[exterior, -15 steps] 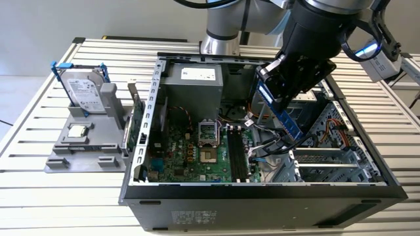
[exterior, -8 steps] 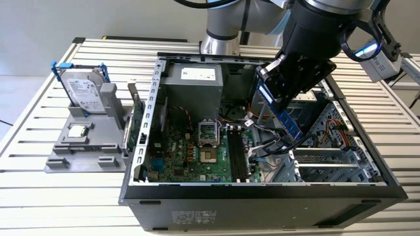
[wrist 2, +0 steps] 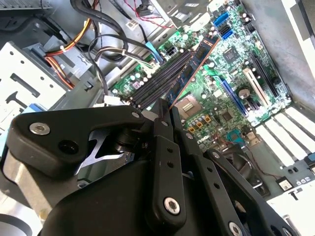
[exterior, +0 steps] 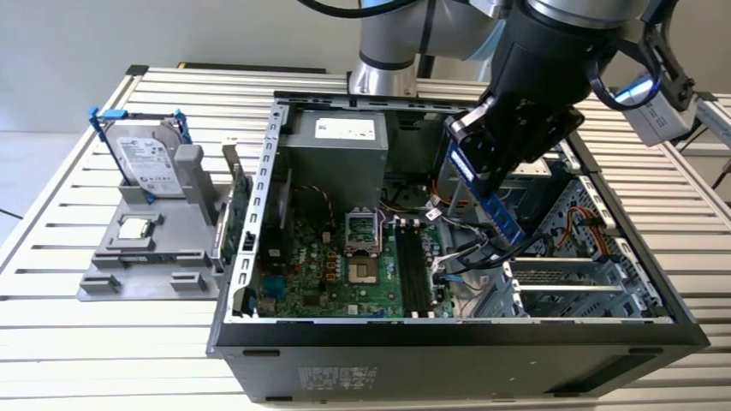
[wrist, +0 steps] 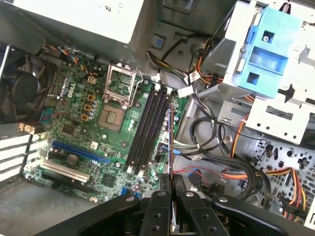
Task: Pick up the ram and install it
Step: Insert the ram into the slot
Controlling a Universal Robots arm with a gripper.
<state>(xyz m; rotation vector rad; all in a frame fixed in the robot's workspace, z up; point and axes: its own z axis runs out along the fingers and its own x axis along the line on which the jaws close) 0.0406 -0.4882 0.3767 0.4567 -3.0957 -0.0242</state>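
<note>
Exterior view, from the exterior view's left: a grey parts stand (exterior: 115,265) sits on a slatted table (exterior: 68,342). On it are a silver hard drive (exterior: 149,163), upright in a blue frame, and a small CPU chip (exterior: 135,228) lying flat. Between the stand and the case, a green expansion card (exterior: 240,214) stands on edge. Centre: an open black PC case (exterior: 457,351) lies on its side w/ a green mobo (exterior: 325,274) inside. The mobo's black memory slots (exterior: 413,270) sit side by side, and a grey PSU (exterior: 342,141) is at the far end. Toward the exterior view's right, the black gripper (exterior: 485,175) reaches into the case. Its jaws are closed to a thin gap, pinching the ram (exterior: 502,218) near its middle. The ram hangs tilted in the air, above cables just beside the slots, not seated. In the first wrist view the ram (wrist 2: 194,69) (wrist: 170,142) appears edge-on as a thin line running out from between the closed jaws, approx parallel w/ the slots.
</note>
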